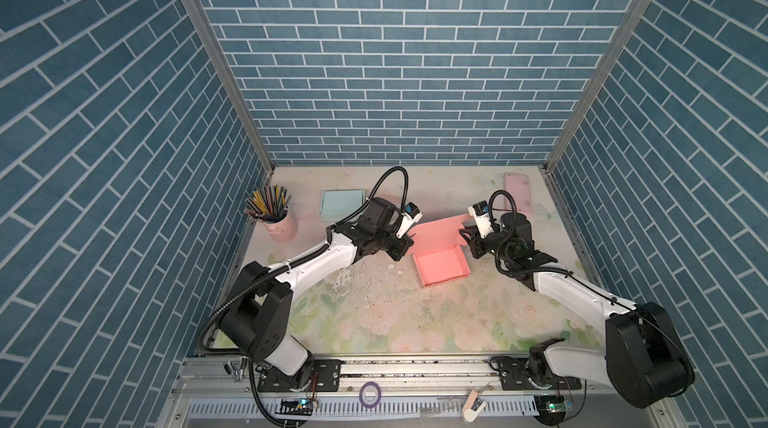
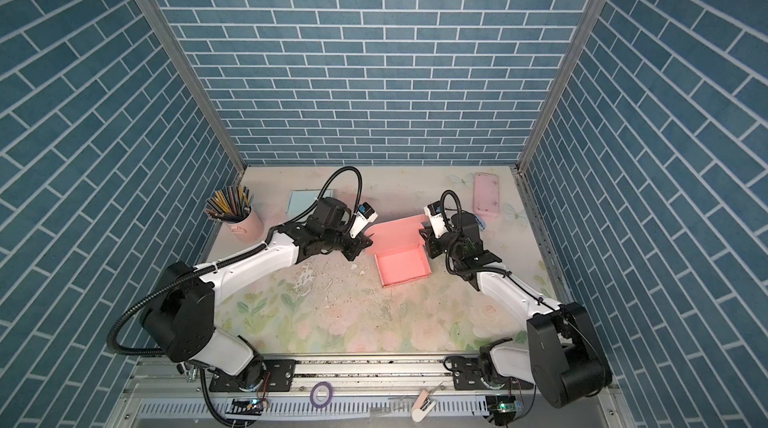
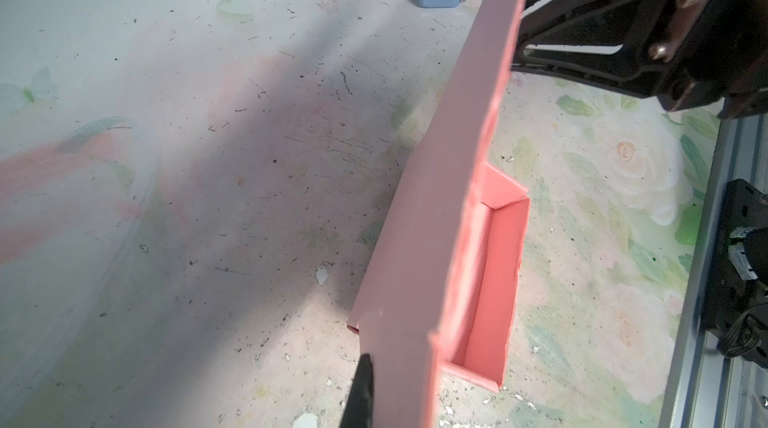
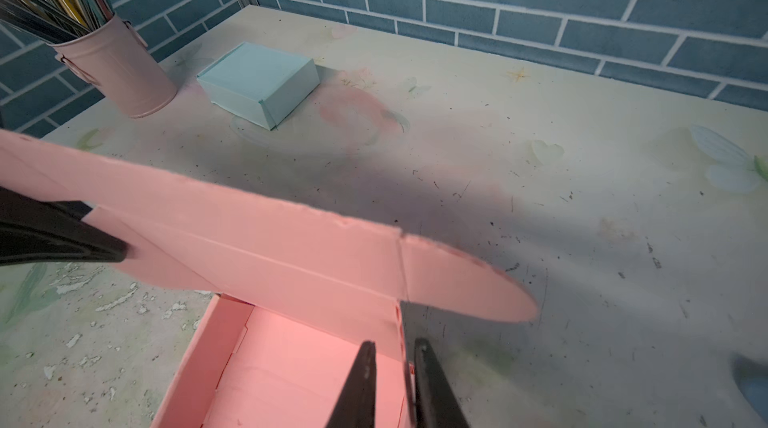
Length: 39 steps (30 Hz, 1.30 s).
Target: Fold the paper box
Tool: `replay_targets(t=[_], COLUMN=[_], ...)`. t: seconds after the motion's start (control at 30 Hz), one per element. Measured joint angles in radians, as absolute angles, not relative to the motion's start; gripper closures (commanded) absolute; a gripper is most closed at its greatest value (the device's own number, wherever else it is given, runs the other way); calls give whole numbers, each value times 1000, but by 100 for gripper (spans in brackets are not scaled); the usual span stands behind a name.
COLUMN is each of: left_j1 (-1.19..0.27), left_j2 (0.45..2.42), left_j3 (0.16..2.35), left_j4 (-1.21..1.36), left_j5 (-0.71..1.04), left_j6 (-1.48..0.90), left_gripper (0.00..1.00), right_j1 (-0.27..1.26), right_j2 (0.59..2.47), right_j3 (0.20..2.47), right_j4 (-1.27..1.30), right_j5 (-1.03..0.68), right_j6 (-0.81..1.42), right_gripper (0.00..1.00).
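The pink paper box (image 1: 441,268) sits open just right of centre in both top views, its lid raised. The left gripper (image 1: 409,240) pinches the lid's left edge, jaws closed on the card. The right gripper (image 4: 395,343) is closing its narrowed jaws on the tray's right wall.

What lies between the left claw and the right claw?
The raised lid of the pink paper box spans the gap between left claw and right claw; both top views show it.
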State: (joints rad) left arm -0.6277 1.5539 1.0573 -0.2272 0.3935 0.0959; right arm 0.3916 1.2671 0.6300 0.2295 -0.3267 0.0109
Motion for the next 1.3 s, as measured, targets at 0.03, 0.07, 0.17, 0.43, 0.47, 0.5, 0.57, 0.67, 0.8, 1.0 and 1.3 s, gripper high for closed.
replay_targets(t=[0.03,0.07,0.17,0.43,0.47,0.5,0.57,0.67,0.8,1.0,1.3], left_j1=[-628,-629,-630,-633,-634,-636,-640,-644,-644,-666,-756], left_j2=[1554,1554,1554,1554,1554,1554,1554,1554,1555,1578,1673], left_j3=[1057,1057,1057,1056,1056,1056,1056,1055,1055,1053,1015], left_j4=[-227,-227,-228,-228,-228,-228,-225,-204,-177,-76,125], left_j5=[391,389,384,377,375,371,360,320,200,18,-208], left_j6=[97,98,99,101,101,99,86,38,-76,-252,-360], left_gripper=[98,98,98,98,98,98,98,97,96,96,95], right_j1=[392,392,392,392,392,392,393,418,522,624,646], right_j2=[1267,1268,1271,1302,1303,1304,1304,1304,1303,1305,1436], right_j3=[630,630,630,650,651,651,652,659,664,661,708], right_j4=[229,229,228,212,210,209,209,207,211,266,316], right_j5=[-327,-327,-327,-324,-323,-320,-316,-270,-109,88,256], right_j6=[10,8,1,0,2,5,10,31,65,181,307], right_gripper=[85,86,89,96,97,98,99,100,100,98,93])
